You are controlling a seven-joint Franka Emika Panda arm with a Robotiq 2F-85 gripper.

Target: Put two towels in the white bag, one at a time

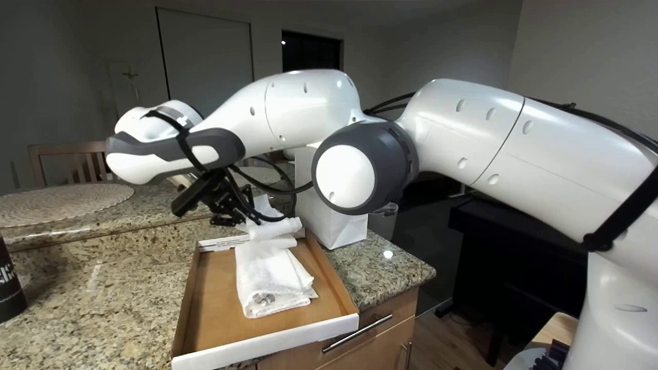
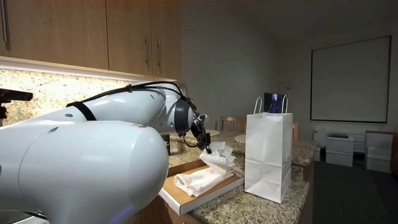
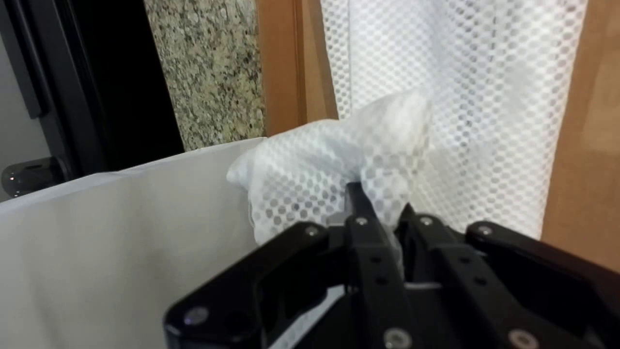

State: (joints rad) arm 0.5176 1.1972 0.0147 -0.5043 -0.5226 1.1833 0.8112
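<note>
While in tool (image 3: 381, 198), towel (image 3: 310, 179) rumpled.

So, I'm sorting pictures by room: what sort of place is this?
Most likely a home kitchen: wooden wall cabinets, a speckled stone-look counter and a drawer beneath it.

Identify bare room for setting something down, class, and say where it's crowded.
Free: granite between the dark cylinder and the cardboard tray; the counter corner bordered by tray and white bag; tray floor beside the white towelling, on its cylinder side. Crowded: around the gripper, where the towelling it grips is close to the bag.
</note>
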